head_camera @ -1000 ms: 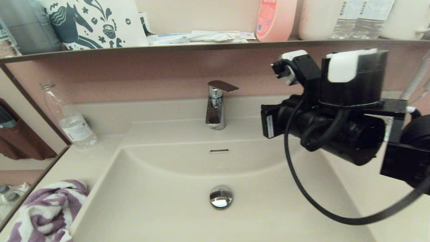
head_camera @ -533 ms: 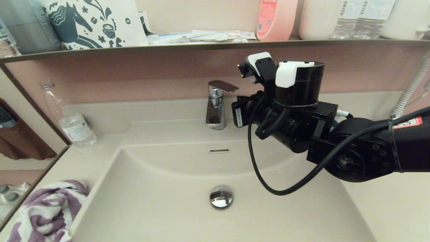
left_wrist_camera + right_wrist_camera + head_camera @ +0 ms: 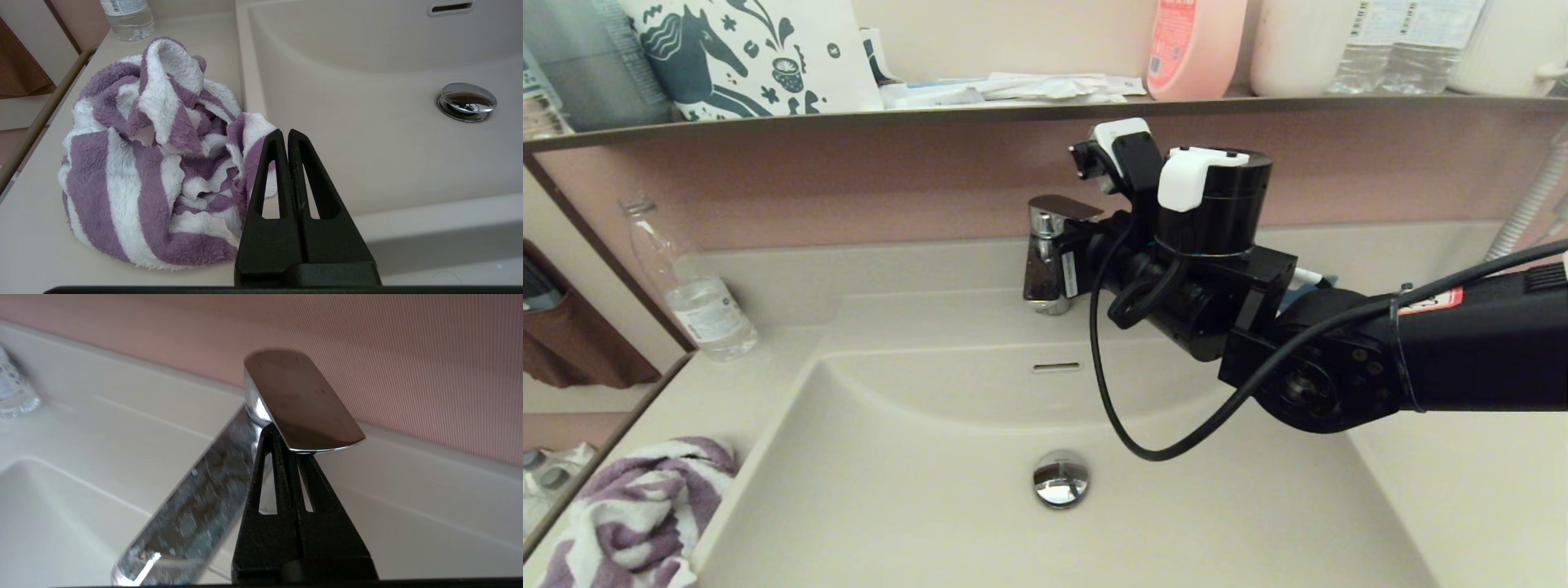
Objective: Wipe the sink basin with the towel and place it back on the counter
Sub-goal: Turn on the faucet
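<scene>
The purple and white striped towel (image 3: pixel 645 514) (image 3: pixel 155 171) lies crumpled on the counter (image 3: pixel 719 392) (image 3: pixel 32 237), left of the sink basin (image 3: pixel 915 506) (image 3: pixel 367 122). My left gripper (image 3: pixel 288 132) hovers shut and empty beside the towel's right edge, over the basin rim; the head view does not show it. The basin holds only its chrome drain plug (image 3: pixel 1060 478) (image 3: pixel 466 101) and overflow slot (image 3: pixel 1056 367). My right arm (image 3: pixel 1192 286) reaches over the basin's rear to the faucet (image 3: pixel 1045 269). The right gripper (image 3: pixel 282 435) is shut, its tips just under the faucet handle (image 3: pixel 302 400).
A clear water bottle (image 3: pixel 698 302) (image 3: pixel 126 16) stands on the counter's back left corner. The dark-edged shelf (image 3: pixel 1013 110) above carries bottles and a printed bag. A brown cloth (image 3: pixel 572 343) hangs at far left. A ribbed hose (image 3: pixel 1527 204) runs down at far right.
My right arm has swung leftwards across the back of the basin, from the right side up to the faucet. The towel has not moved.
</scene>
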Motion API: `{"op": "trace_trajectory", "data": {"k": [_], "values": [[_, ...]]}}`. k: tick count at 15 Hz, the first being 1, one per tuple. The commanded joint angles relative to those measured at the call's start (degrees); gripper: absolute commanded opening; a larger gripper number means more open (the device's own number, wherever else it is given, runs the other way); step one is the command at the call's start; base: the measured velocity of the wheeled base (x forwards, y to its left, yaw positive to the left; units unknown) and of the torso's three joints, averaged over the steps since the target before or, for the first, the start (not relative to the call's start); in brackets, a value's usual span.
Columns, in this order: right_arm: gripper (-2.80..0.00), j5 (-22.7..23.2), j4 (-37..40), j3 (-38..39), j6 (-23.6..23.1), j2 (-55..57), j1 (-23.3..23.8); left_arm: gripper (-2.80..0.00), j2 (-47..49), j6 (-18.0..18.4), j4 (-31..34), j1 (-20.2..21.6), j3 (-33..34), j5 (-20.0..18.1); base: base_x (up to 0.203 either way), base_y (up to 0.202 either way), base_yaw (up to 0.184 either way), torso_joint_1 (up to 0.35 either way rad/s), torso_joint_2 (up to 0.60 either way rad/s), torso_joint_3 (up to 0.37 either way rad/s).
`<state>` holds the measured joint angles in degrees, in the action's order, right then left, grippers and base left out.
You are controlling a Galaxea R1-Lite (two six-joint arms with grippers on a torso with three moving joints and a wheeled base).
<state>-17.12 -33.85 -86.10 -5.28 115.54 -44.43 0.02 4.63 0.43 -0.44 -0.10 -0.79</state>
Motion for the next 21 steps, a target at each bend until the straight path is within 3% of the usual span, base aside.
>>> {"op": "trace_trajectory", "data": {"k": [1,11,16,21], "values": [[-2.8,-0.1,-0.5,-0.7,-0.1,-0.2,-0.1,-2.8,0.0,0.0,0.0,0.0,0.0,0.0,0.0,0.0,0.0,0.0,0.0,0.0],[-2.8,-0.5,-0.4,-3.3,-2.4,-1.5,0.6,-2.8,0.0,0.0,0.0,0.0,0.0,0.0,0.0,0.0,0.0,0.0,0.0,0.0],[-2.8,-0.6,-0.3,7.3,-2.7,-7.0,0.6,-2.8,0.0,0.0,0.0,0.0,0.0,0.0,0.0,0.0,0.0,0.0,0.0,0.0],[-2.8,-0.4,-0.4,7.7,-2.8,-9.5,0.4,-2.8,0.0,0.0,0.0,0.0,0.0,0.0,0.0,0.0,0.0,0.0,0.0,0.0]]}}
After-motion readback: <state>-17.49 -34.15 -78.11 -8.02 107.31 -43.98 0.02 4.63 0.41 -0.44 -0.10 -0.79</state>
